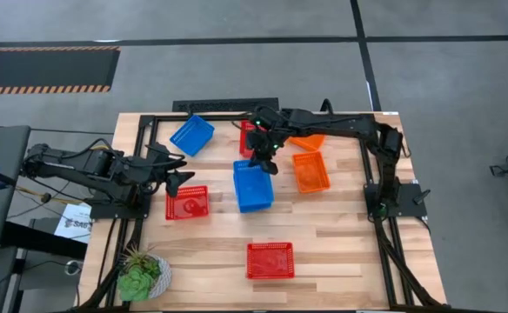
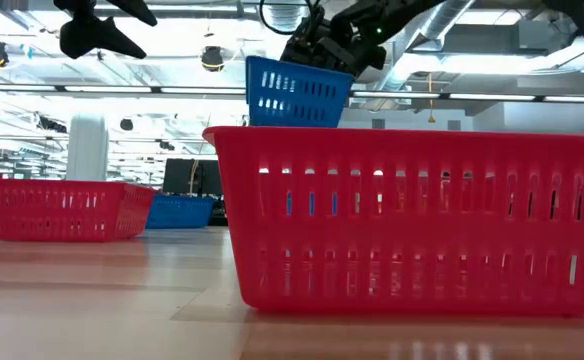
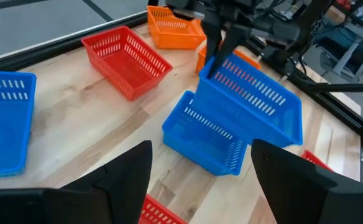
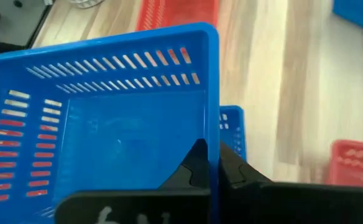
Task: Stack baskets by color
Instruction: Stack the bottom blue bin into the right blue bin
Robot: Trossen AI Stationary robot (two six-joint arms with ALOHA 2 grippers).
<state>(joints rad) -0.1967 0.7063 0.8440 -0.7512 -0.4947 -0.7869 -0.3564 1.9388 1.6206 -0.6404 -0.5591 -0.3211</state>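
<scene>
Blue lifted basket (image 3: 253, 99) hangs tilted above another blue basket (image 3: 203, 134) at mid-table, its long axis running front to back. Right gripper (image 4: 211, 163) pinches its rim, fingers clenched. Left gripper (image 1: 181, 180) waits, jaws spread, beside a red basket (image 1: 187, 202).

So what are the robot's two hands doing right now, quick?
Left gripper: open, holding nothing.
Right gripper: shut on the rim of a blue basket, lifted over another blue one.

Right arm stretched toward table centre, right gripper (image 1: 264, 160) clamped shut, left gripper (image 1: 181, 179) spread open, raised.
</scene>
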